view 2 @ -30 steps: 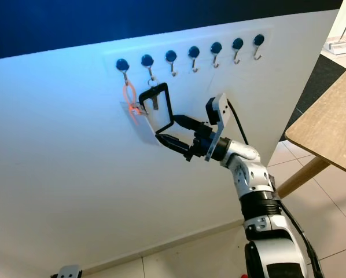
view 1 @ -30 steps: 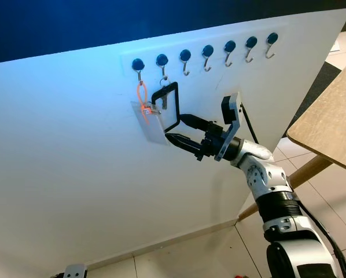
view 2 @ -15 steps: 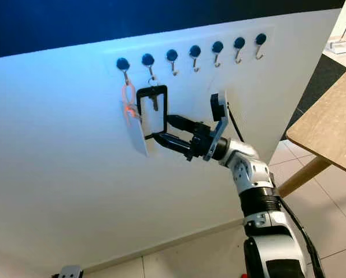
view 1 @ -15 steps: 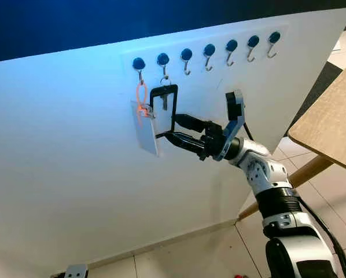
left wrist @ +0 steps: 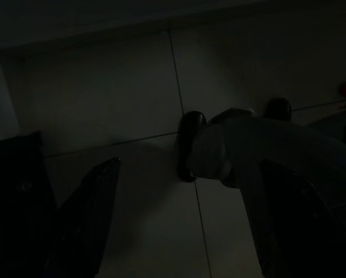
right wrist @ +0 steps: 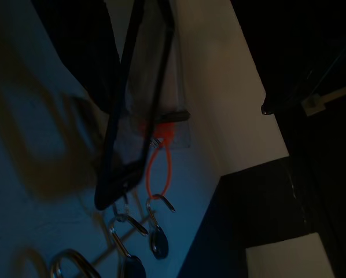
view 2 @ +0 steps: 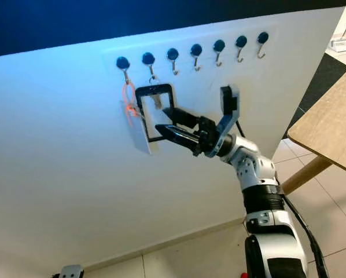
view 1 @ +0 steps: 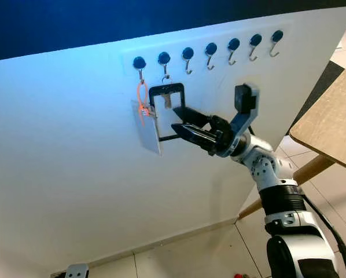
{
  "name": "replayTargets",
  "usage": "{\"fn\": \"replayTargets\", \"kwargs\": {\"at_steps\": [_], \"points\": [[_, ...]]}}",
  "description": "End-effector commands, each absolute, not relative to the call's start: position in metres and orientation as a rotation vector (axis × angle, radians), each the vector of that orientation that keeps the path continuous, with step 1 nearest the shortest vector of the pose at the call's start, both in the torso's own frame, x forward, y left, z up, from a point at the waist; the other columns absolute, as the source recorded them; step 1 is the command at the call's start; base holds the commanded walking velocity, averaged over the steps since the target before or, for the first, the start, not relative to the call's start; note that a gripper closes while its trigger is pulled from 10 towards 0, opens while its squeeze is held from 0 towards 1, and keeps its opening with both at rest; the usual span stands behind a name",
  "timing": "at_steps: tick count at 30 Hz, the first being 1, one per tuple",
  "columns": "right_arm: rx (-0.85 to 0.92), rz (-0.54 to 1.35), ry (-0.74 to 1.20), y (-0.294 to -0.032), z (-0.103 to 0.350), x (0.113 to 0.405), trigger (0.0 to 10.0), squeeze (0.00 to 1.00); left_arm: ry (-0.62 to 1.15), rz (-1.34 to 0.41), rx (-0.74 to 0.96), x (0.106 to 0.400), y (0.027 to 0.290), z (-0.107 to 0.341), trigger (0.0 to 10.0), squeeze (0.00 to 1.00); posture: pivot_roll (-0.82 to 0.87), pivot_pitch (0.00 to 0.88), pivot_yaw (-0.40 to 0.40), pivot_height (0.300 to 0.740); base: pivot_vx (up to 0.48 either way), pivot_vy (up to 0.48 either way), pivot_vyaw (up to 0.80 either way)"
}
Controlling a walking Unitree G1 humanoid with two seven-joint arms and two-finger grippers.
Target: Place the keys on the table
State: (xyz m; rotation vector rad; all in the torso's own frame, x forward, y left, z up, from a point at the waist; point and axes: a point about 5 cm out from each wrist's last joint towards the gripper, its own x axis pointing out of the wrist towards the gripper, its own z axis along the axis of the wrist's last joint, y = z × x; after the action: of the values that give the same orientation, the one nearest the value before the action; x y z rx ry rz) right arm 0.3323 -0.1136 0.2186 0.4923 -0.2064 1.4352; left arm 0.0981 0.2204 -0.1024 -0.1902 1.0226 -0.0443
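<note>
The keys hang on a black strap loop (view 1: 166, 112), with a small key (view 1: 167, 101) at its top, from the second hook (view 1: 164, 58) of a white wall board (view 1: 74, 174). My right gripper (view 1: 174, 117) is raised to the loop and open, its two fingertips (view 1: 179, 110) overlapping the loop's frame. I cannot tell whether a finger passes through the loop. In the right wrist view the black loop (right wrist: 132, 121) hangs close in front, beside an orange loop (right wrist: 159, 168). The left arm hangs idle over dark floor tiles (left wrist: 115, 87).
An orange loop (view 1: 142, 98) with a clear card tag (view 1: 150, 133) hangs from the first hook, just left of the black loop. Several bare hooks (view 1: 234, 45) run to the right. A wooden table (view 1: 329, 124) on a slanted leg (view 1: 312, 169) stands at the right.
My right gripper has risen and drawn back a little from the board, its tips now over the black loop. The loop has swung round to face me. The tag has shifted a little.
</note>
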Motion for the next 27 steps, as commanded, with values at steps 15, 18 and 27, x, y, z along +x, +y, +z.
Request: {"fn": "replayTargets", "kwargs": {"at_steps": [15,18,27], "points": [[0.449,1.221,-0.213,-0.118,0.223,0.35,0.8,0.0,1.042,-0.064,-0.183,0.097,0.214,-0.105,10.0,0.0,-0.08,0.08,0.036,0.74,0.0,0.0,0.0],[0.458,1.23,-0.219,-0.118,0.225,0.349,0.0,0.0,1.043,-0.068,-0.182,0.097,0.213,-0.105,10.0,0.0,-0.08,0.08,0.036,0.74,0.0,0.0,0.0],[0.456,1.248,-0.22,-0.117,0.225,0.349,0.0,0.0,1.043,-0.07,-0.18,0.098,0.212,-0.105,10.0,0.0,-0.08,0.079,0.035,0.74,0.0,0.0,0.0]]}}
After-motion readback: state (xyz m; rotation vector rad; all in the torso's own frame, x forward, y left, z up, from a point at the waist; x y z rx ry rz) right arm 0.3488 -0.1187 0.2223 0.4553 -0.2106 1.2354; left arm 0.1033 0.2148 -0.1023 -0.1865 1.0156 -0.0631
